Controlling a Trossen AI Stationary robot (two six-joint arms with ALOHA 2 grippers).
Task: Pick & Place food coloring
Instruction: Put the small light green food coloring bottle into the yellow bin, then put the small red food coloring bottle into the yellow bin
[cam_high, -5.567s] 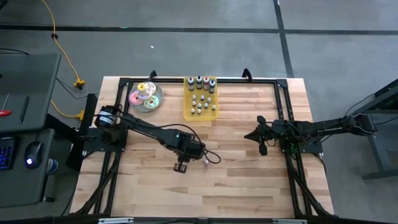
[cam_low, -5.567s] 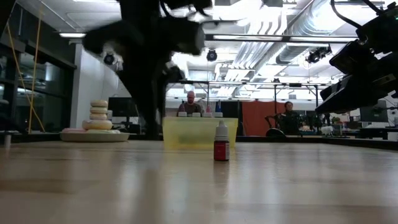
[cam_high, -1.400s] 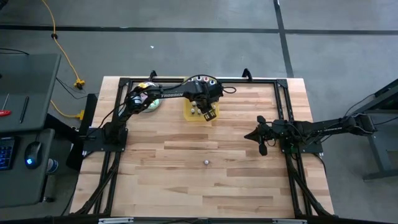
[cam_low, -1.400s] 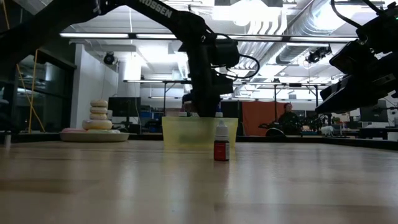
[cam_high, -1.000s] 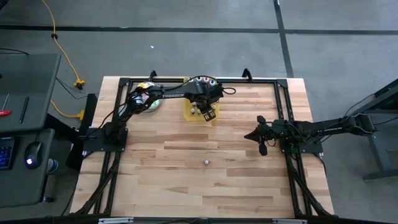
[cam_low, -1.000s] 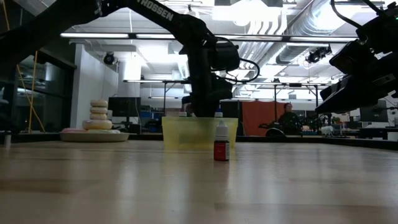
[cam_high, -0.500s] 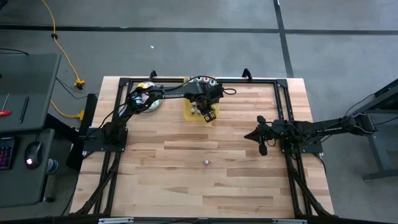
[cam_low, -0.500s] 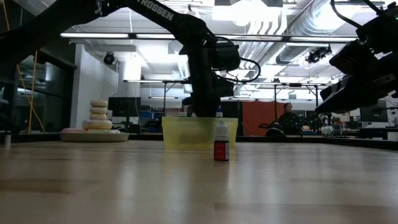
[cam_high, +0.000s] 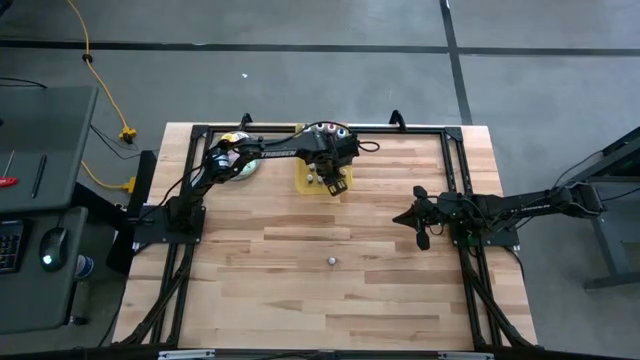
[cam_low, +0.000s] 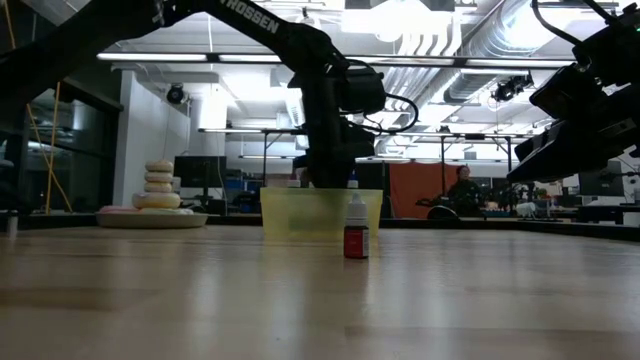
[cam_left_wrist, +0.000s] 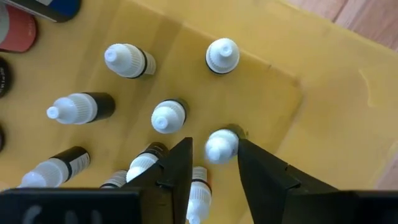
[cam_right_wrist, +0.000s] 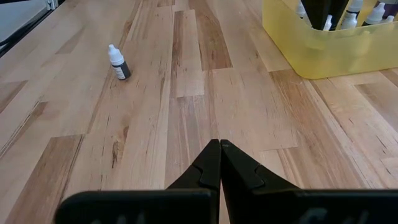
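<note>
1. Food coloring bottles (cam_left_wrist: 168, 116) sit crowded in the yellow tray (cam_high: 303, 180) at the table's (cam_high: 380, 300) far edge, near its middle. One more bottle, the lone bottle (cam_high: 331, 261), stands upright on open wood well toward the table's centre, clear of everything.
2. Left gripper (cam_left_wrist: 213, 163) is down inside the tray with its fingers parted around one white-capped bottle (cam_left_wrist: 221, 145). Cap sits between the fingers with slim gaps either side; I see no firm pinch on it.
3. Right gripper (cam_right_wrist: 219, 163) hangs over the table's right side, fingers pressed together, holding nothing. Idle.
4. Plate of donuts (cam_low: 152, 200) sits just left of the tray at the far edge; not part of the job.
5. Handling, my read: bottles are tiny, light, rigid plastic, smooth and tip-prone. Those in the tray all stand upright.
6. Best hold is likely across the body below the cap; the tapered cap would slip out.
7. Risk: neighbours stand close, so a wide finger spread may knock them over.
</note>
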